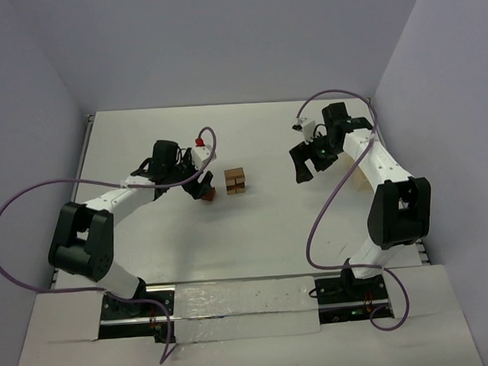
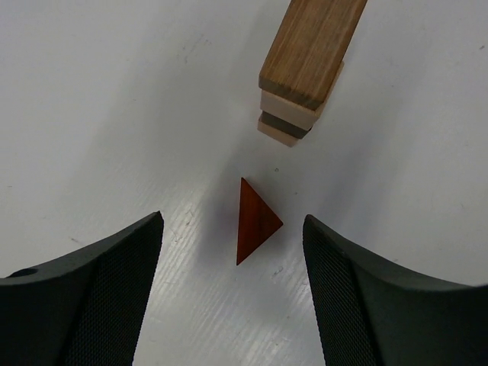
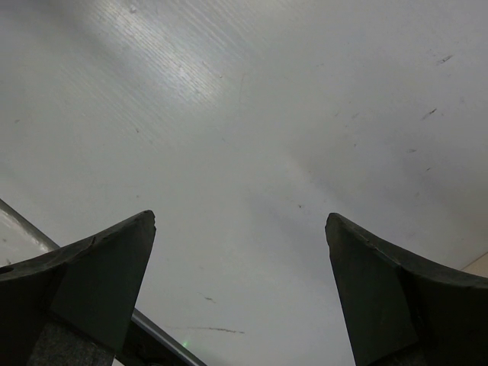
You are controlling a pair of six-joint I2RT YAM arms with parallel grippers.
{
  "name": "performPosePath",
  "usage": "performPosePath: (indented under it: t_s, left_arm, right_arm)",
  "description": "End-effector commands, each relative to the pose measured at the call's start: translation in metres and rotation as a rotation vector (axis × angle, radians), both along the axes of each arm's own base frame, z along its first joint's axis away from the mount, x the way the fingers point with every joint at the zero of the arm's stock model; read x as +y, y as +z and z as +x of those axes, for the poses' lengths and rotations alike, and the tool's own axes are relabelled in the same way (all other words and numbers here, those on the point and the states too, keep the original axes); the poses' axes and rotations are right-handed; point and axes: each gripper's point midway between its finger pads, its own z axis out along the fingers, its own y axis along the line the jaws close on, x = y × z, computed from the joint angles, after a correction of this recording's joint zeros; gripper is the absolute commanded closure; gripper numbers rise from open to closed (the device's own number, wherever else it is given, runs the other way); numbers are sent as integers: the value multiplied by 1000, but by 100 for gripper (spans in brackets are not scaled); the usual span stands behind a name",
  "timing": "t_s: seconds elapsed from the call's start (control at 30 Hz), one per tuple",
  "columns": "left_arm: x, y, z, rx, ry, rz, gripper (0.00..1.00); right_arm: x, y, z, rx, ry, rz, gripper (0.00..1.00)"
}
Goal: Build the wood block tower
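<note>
A short stack of tan and brown wood blocks (image 1: 235, 181) stands near the middle of the white table; it shows in the left wrist view (image 2: 305, 65) as layered bars. A reddish-brown triangular roof piece (image 2: 254, 221) lies on the table just left of the stack; in the top view it (image 1: 208, 196) is partly hidden under the left gripper. My left gripper (image 2: 232, 252) is open and empty, jaws either side of the triangle, above it, and shows left of the stack in the top view (image 1: 202, 185). My right gripper (image 1: 306, 162) is open and empty over bare table at the right.
A pale wooden box (image 1: 359, 178) lies partly hidden behind the right arm near the right table edge; its corner shows in the right wrist view (image 3: 479, 264). Purple cables loop from both arms. The metal rail of the table's edge (image 3: 164, 334) shows under the right gripper.
</note>
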Motion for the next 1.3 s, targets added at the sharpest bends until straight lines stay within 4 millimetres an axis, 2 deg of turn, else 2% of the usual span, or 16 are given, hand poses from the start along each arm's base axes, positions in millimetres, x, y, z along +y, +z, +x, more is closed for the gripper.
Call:
performPosePath:
  t_s: [0.0,0.2,0.53,0.63,0.97,1.07,1.27]
  left_arm:
    - [-18,3,8,-34,-87,-42,22]
    - [-19,-15,2,17,-122,-8,25]
    - [-19,-41,8,99,-100,69,31]
    - [-20,-45,7,123,-106,76,34]
    - [-17,-54,-10,163,-181,100,34]
    - [-16,-58,-15,185,-204,110,38]
    - [-11,-63,-12,194,-197,114,43]
  right_arm:
    - [-3,27,13,-104,-20,12,0]
    - [-5,26,13,-99,-23,14,0]
    - [-4,23,12,-83,-21,17,0]
    - [-3,22,13,-76,-20,20,0]
    - [-3,22,13,-65,-17,23,0]
    - [-3,22,12,-65,-15,22,0]
    - [-4,21,12,-65,-15,19,0]
